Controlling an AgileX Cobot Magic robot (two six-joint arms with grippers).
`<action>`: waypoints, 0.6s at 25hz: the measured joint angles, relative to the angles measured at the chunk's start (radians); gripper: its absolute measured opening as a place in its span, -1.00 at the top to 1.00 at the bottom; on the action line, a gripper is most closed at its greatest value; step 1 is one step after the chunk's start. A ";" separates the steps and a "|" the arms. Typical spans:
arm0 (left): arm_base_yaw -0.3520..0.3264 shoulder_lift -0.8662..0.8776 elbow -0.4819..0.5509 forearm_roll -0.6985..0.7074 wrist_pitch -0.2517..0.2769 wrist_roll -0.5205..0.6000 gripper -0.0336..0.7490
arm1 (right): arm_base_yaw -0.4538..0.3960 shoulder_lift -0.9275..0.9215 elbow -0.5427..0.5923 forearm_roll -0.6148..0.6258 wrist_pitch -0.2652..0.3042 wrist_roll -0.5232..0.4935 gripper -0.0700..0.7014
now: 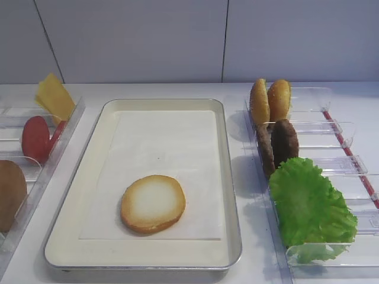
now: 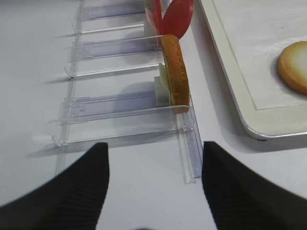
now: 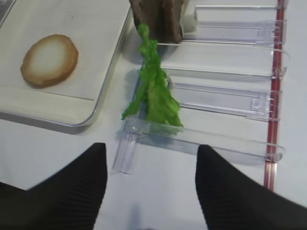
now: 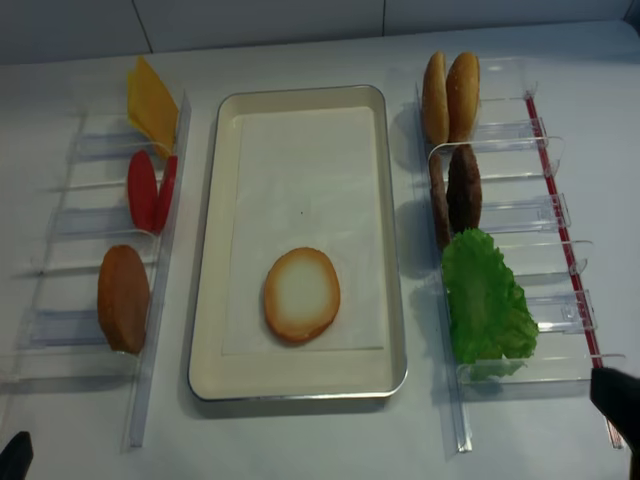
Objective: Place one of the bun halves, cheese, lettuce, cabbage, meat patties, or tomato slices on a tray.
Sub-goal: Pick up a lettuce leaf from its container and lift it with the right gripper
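A bun half (image 1: pixel 153 203) lies cut face up on the paper liner of the silver tray (image 1: pixel 232 177). The ruffled lettuce (image 1: pixel 311 207) leans in the nearest slot of the right holder, and in the right wrist view the lettuce (image 3: pixel 153 91) stands edge-on just beyond my right gripper (image 3: pixel 151 148), which is open and empty over the bare table. Behind the lettuce stand two meat patties (image 1: pixel 278 145) and two more bun halves (image 1: pixel 269 100). On the left are cheese (image 1: pixel 54 97), tomato slices (image 1: pixel 37 139) and another bun half (image 2: pixel 175 72). My left gripper (image 2: pixel 152 146) is open and empty in front of that holder.
Clear plastic holders (image 4: pixel 520 215) line both sides of the tray, with a red strip (image 4: pixel 560 230) along the right one. The tray's near corner (image 2: pixel 259 132) sits right of the left gripper. A white wall stands behind the table.
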 joint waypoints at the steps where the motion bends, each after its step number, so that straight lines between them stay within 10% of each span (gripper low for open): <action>1: 0.000 0.000 0.000 0.000 0.000 0.000 -0.14 | 0.000 0.029 -0.014 0.023 -0.002 -0.008 -0.30; 15: 0.000 0.000 0.000 0.000 0.000 0.000 -0.14 | 0.000 0.479 -0.063 0.332 -0.115 -0.297 -0.09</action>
